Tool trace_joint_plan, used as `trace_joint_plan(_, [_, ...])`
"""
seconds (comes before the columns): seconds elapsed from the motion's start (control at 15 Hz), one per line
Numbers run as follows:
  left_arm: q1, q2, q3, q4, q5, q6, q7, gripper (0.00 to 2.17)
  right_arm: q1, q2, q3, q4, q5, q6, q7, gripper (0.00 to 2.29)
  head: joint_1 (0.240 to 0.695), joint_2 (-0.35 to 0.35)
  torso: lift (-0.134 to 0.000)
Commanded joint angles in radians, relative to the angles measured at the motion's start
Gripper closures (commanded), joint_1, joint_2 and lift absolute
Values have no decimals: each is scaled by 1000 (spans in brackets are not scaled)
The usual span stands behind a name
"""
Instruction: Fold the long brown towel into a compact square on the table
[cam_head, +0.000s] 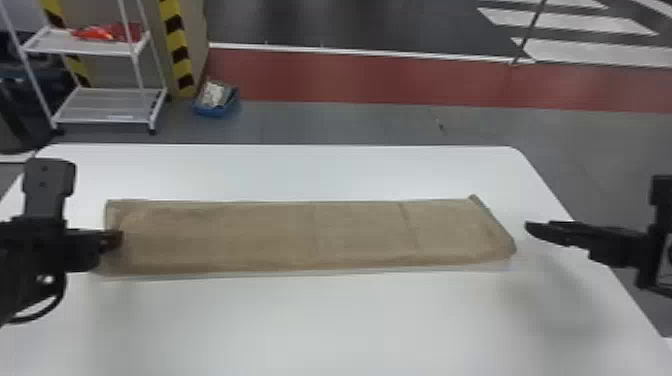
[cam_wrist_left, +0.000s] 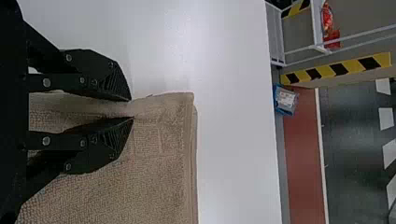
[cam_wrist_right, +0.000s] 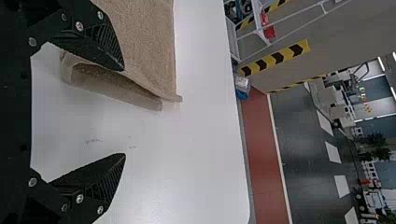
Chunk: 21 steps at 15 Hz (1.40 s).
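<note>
The towel (cam_head: 310, 235) lay with its left end pinched in the nearly closed left gripper (cam_head: 114, 240), its right end near the wide-open, empty right gripper (cam_head: 537, 230).

Ok so at the back left of your head view you've got a white rack (cam_head: 107, 48) with some red stuff (cam_head: 95, 33) on its upper shelf. Yellow-and-black striped tape (cam_head: 176, 37) runs right by it, and a blue bin (cam_head: 210, 111) sits near the tape's foot. You also get a red floor band (cam_head: 375, 77), then white stripes (cam_head: 575, 22) on dark floor.
</note>
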Motion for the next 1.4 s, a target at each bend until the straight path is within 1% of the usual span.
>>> trace_joint_plan(0.0, [4, -6, -3, -18, 12, -46, 17, 1436, 0, 2, 3, -4, 0, 1, -1, 269, 695, -129, -128])
trace_joint_plan(0.13, [4, -7, -14, -38, 18, -64, 17, 1538, 5, 4, 3, -22, -6, 20, 0, 269, 695, -130, -128])
trace_joint_plan(0.2, [1, -9, -12, -62, 45, -49, 16, 1538, 15, 13, 1, -65, -11, 47, 2, 269, 695, -133, -128])
trace_joint_plan(0.27, [-10, -7, -9, -92, 87, -9, 17, 1538, 23, 27, 0, -102, -11, 69, 3, 269, 695, -134, -128])
trace_joint_plan(0.33, [-27, -9, 8, -127, 133, 65, 19, 1538, 31, 39, -3, -148, -12, 102, 3, 269, 695, -138, -128])
trace_joint_plan(0.47, [-75, -9, 32, -182, 254, 230, 74, 1538, 48, 70, -3, -232, -12, 152, 7, 269, 695, -139, -128])
trace_joint_plan(0.53, [-105, -18, 46, -196, 315, 307, 100, 1538, 52, 91, 0, -266, -14, 164, 7, 269, 695, -139, -128])
trace_joint_plan(0.6, [-130, -24, 75, -202, 421, 316, 132, 1538, 55, 117, 7, -295, -17, 167, 7, 269, 695, -138, -128])
trace_joint_plan(0.67, [-159, -33, 106, -196, 526, 316, 142, 1538, 55, 142, 20, -315, -22, 170, 5, 269, 695, -133, -128])
trace_joint_plan(0.73, [-202, -40, 128, -179, 642, 316, 146, 1538, 57, 174, 38, -335, -31, 173, 7, 269, 695, -130, -128])
trace_joint_plan(0.8, [-245, -43, 146, -164, 746, 316, 163, 1538, 68, 203, 73, -352, -46, 167, 8, 269, 695, -131, -128])
trace_joint_plan(0.87, [-280, -43, 154, -150, 825, 316, 177, 1538, 81, 225, 116, -359, -51, 145, 7, 269, 695, -129, -128])
trace_joint_plan(1.0, [-340, -49, 195, -110, 975, 316, 192, 1538, 91, 287, 193, -359, -46, 84, -1, 269, 695, -111, -128])
trace_joint_plan(1.07, [-360, -47, 235, -73, 1085, 316, 194, 1538, 97, 318, 248, -356, -42, 35, -16, 269, 684, -95, -128])
trace_joint_plan(1.13, [-363, -46, 259, -53, 1147, 316, 195, 1538, 104, 332, 297, -350, -39, -26, -41, 269, 662, -61, -128])
trace_joint_plan(1.2, [-366, -38, 275, -44, 1185, 316, 211, 1538, 114, 346, 359, -333, -42, -115, -90, 272, 654, -44, -128])
trace_joint_plan(1.27, [-358, -35, 284, -44, 1202, 316, 220, 1538, 114, 361, 406, -300, -46, -189, -130, 272, 646, -23, -128])
trace_joint_plan(1.33, [-349, -33, 290, -44, 1211, 316, 221, 1538, 107, 375, 445, -275, -49, -235, -150, 329, 641, -2, -128])
